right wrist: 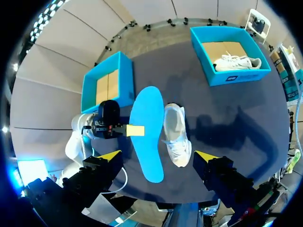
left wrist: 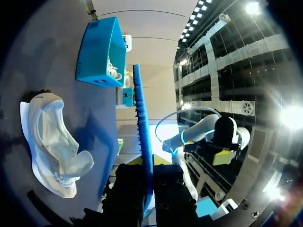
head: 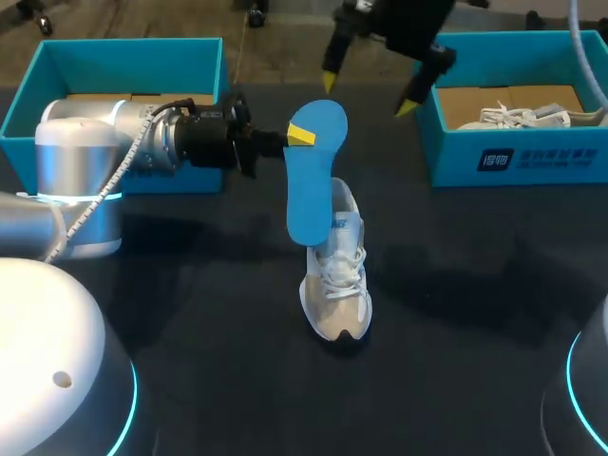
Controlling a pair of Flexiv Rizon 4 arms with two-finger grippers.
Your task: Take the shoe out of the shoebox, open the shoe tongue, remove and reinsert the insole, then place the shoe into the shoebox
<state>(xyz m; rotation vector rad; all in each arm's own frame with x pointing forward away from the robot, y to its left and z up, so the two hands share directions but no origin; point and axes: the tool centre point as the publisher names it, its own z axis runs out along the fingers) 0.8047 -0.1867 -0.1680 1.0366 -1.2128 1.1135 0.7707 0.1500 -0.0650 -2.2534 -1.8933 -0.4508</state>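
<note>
**Insole out of the shoe and held by the left arm; reinsertion pending**

Finding 1. The left gripper (head: 302, 136) is clamped on the toe end of the blue insole (head: 309, 180), one yellow tip on each face. The insole is held out level with the gripper, flat face up, above the collar of the white shoe (head: 337, 285). It does not touch the collar.

Finding 2. The right gripper (head: 368, 95) hangs with its fingers spread wide and nothing between them, above and beyond the insole. The shoe lies well below it, unheld.

Assessment. The step in hand appears to be the reinsertion. It calls for the toe end to be steered into the shoe's opening, the insole lined up with the shoe's length and slid forward flat. The shoe is light and free to slide or tip, so the idle right gripper would do well to steady it at the heel. A thin, flexible insole may buckle if pushed too steeply.

Surface and room. The table (head: 190, 313) is dark and matte. An open blue shoebox (head: 123, 52) sits behind the left gripper. A second shoebox (head: 513, 157), holding another white shoe (head: 527, 116), sits beside the right gripper. The working shoe stands well apart from both.
</note>
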